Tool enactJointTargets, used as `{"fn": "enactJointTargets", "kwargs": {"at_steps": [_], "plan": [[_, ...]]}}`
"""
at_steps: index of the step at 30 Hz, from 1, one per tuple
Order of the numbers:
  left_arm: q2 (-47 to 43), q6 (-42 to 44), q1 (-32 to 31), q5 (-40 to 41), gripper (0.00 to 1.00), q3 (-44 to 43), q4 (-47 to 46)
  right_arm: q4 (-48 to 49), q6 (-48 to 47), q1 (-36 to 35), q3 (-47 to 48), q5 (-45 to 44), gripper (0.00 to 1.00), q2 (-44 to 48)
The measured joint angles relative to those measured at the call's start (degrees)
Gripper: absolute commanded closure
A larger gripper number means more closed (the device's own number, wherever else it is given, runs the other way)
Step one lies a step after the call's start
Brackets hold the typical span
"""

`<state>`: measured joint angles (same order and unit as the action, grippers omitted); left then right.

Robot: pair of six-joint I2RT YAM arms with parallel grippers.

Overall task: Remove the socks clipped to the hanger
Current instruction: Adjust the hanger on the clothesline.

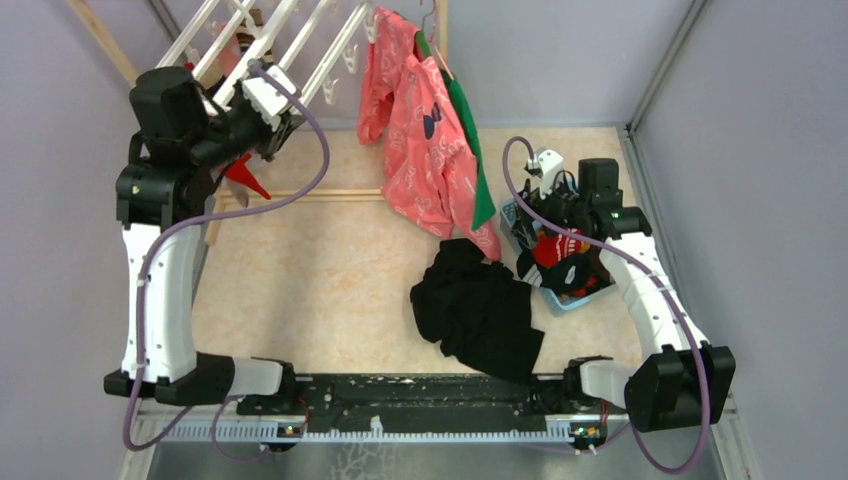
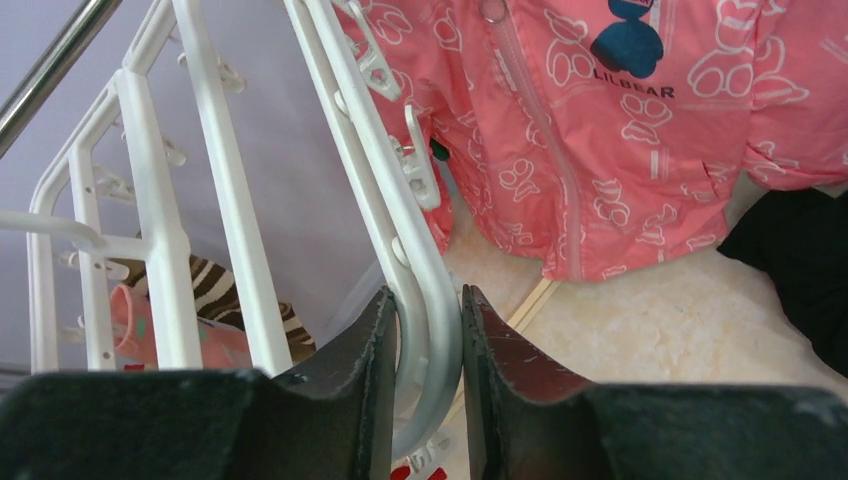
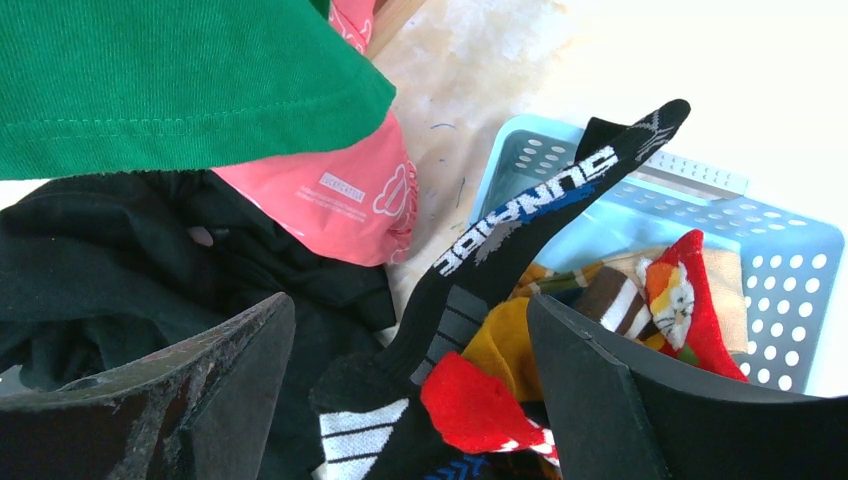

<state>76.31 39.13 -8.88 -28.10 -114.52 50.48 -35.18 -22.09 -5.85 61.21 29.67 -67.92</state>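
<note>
Left end effector clenches a rail of the white plastic drying hanger at the bench's far-left corner. Turn the hanger by it while the released right end effector stays idle over the pale blue basket.

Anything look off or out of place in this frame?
Yes. The left end effector is clamped on the white rim bar of the hanger, not a sock, and the hanger hangs tilted. At the blue basket, a black sock sprawls over the rim, seemingly partly outside.
</note>
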Motion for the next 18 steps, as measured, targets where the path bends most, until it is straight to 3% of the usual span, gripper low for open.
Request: {"fn": "enactJointTargets", "kwargs": {"at_steps": [6, 14, 18], "plan": [[3.67, -2.54, -7.23, 5.64, 0.55, 0.0, -4.72, -0.48, -0.11, 0.0, 0.0, -0.09, 0.14, 0.02], [9.05, -5.27, -15.47, 13.27, 0.48, 0.39, -12.96, -2.95, -0.9, 0.0, 0.59, -0.96, 0.14, 0.24], [10.69, -7.04, -18.25, 16.87, 0.38, 0.83, -17.9, -3.78, -1.22, 0.0, 1.73, -1.4, 0.14, 0.96]]}}
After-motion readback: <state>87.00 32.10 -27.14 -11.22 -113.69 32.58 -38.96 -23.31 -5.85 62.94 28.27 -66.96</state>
